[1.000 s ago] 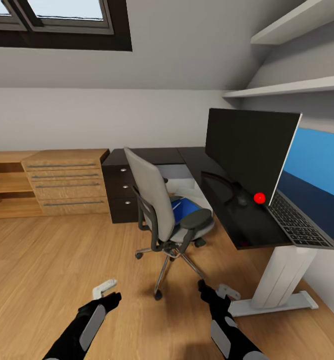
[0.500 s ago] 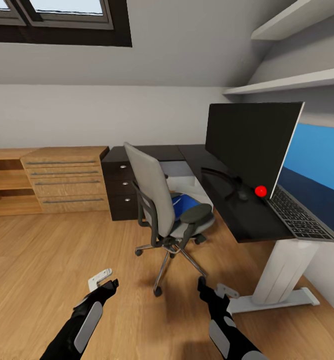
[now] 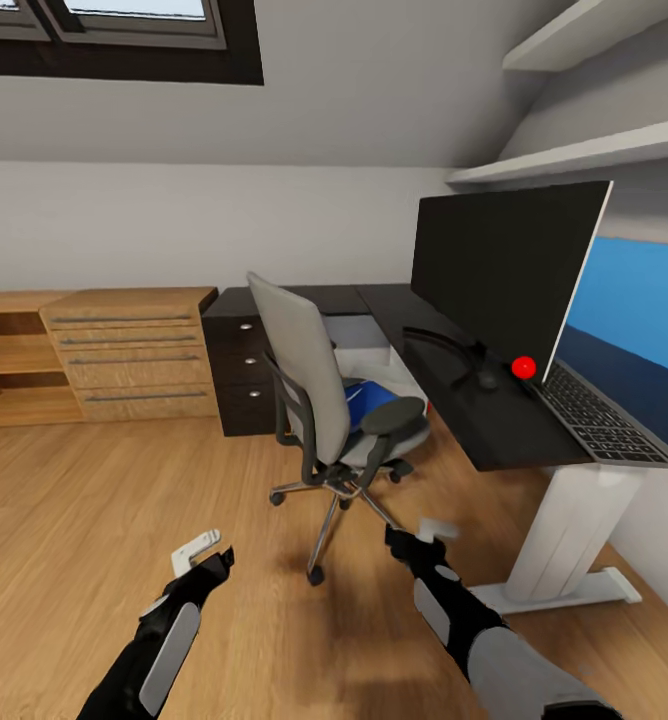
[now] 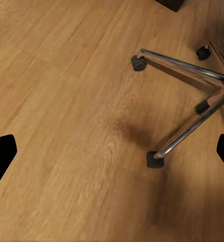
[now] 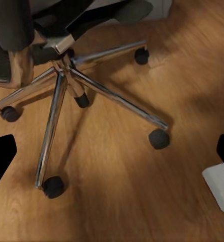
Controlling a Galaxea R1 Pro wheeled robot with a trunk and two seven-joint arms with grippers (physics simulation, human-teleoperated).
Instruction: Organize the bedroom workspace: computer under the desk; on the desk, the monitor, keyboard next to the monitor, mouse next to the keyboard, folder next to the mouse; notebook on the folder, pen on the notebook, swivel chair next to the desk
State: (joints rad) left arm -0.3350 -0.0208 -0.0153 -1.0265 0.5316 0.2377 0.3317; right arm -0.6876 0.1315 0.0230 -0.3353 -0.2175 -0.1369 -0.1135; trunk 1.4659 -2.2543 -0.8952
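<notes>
The chair (image 3: pixel 329 400) stands on the wood floor (image 3: pixel 94 500) just in front of the desk (image 3: pixel 474 410), its back turned to the camera; a blue notebook (image 3: pixel 369 405) lies on its seat. On the desk, the monitor (image 3: pixel 504 280) stands upright with the keyboard (image 3: pixel 599 415) close beside it and a mouse (image 3: pixel 487 380) by its stand. Both grippers, left (image 3: pixel 202 552) and right (image 3: pixel 421 532), hang empty with jaws spread wide, low before the chair's chrome base (image 5: pixel 66 85).
</notes>
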